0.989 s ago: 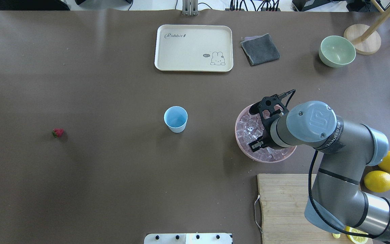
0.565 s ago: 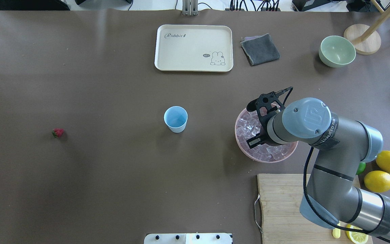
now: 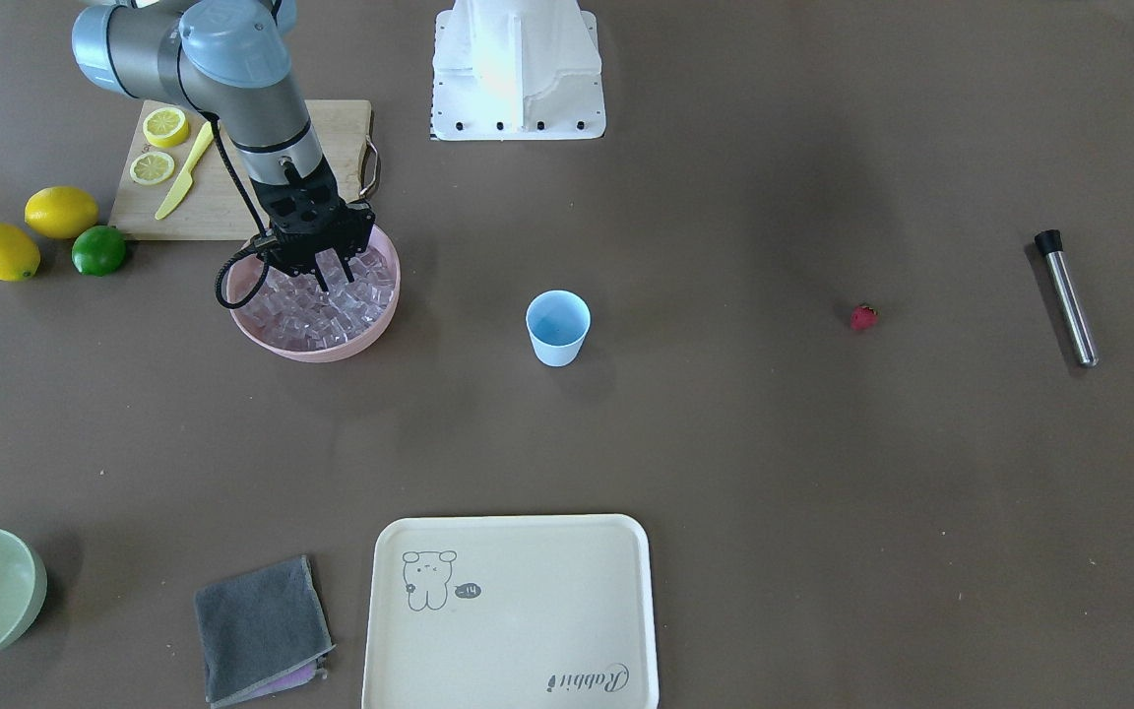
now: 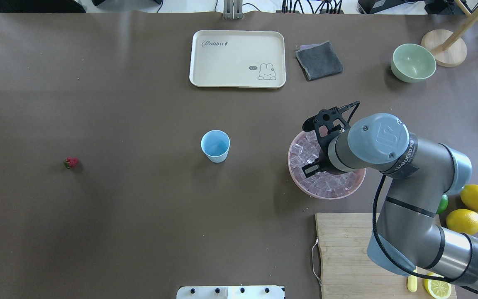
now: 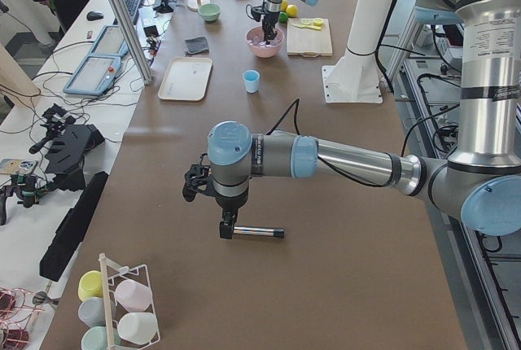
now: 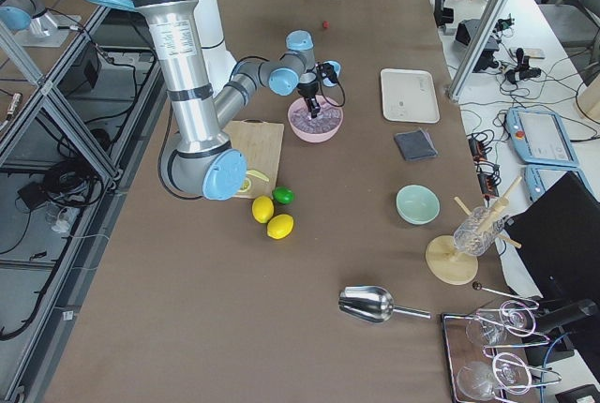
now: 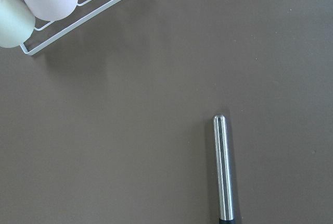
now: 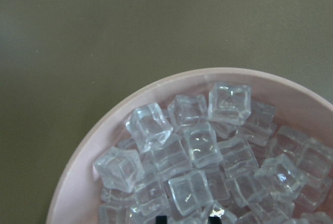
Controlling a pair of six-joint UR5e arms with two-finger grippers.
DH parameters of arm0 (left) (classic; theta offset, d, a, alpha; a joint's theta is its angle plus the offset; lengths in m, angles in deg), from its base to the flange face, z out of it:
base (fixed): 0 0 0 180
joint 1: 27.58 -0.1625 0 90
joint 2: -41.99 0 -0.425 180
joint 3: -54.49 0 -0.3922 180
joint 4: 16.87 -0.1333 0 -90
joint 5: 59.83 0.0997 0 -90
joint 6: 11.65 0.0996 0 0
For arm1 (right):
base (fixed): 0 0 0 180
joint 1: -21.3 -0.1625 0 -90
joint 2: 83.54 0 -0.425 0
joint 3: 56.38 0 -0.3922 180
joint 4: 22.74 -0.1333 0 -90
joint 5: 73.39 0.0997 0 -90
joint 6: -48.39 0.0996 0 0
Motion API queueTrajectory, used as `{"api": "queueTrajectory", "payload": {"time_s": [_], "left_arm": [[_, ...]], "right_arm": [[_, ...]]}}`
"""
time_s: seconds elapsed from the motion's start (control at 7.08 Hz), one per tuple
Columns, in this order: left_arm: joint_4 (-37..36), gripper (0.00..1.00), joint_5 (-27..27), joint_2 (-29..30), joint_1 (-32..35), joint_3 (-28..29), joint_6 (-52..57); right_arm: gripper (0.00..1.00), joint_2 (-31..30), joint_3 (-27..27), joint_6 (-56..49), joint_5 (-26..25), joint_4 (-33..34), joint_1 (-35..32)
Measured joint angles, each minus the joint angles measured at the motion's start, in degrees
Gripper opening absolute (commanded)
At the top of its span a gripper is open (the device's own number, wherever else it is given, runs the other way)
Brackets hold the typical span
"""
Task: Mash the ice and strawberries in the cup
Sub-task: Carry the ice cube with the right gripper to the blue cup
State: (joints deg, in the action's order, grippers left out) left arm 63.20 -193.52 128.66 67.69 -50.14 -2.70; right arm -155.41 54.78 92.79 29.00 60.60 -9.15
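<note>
The light blue cup (image 4: pixel 215 145) stands upright and empty at mid-table. The strawberry (image 4: pixel 71 162) lies alone far to its left. The ice (image 4: pixel 330 185) fills a pink bowl (image 4: pixel 326 196). My right gripper (image 4: pixel 310 168) points down into that ice. In the right wrist view its fingertips (image 8: pixel 161 218) stand about one cube apart, shut on an ice cube that is mostly hidden at the frame's bottom edge. My left gripper (image 5: pixel 226 224) hovers by a steel muddler (image 5: pixel 256 232); I cannot tell if it is open or shut.
A cream tray (image 4: pixel 237 58), a grey cloth (image 4: pixel 318 60) and a green bowl (image 4: pixel 413 62) lie at the far side. A cutting board (image 4: pixel 347 249) with lemon slices, two lemons (image 4: pixel 471 209) and a lime are near my right arm. A cup rack (image 7: pixel 62 5) is beside the muddler.
My right gripper has shifted a little toward the far side of the pink bowl, staying over the ice. The cup and strawberry have not moved.
</note>
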Motion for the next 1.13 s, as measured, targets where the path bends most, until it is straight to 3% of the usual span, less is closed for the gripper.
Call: {"api": "queueTrajectory", "payload": {"time_s": [0.28, 0.57, 1.13], "left_arm": [[0.0, 0.99, 0.0, 0.1, 0.0, 0.0, 0.0], [0.0, 0.99, 0.0, 0.0, 0.0, -0.1, 0.0], [0.0, 0.99, 0.0, 0.3, 0.0, 0.0, -0.1]], "right_arm": [[0.00, 2.8, 0.1, 0.1, 0.8, 1.9, -1.1], [0.00, 11.1, -0.9, 0.4, 0.9, 9.9, -1.4], [0.00, 26.6, -11.4, 5.9, -0.2, 14.3, -0.9]]}}
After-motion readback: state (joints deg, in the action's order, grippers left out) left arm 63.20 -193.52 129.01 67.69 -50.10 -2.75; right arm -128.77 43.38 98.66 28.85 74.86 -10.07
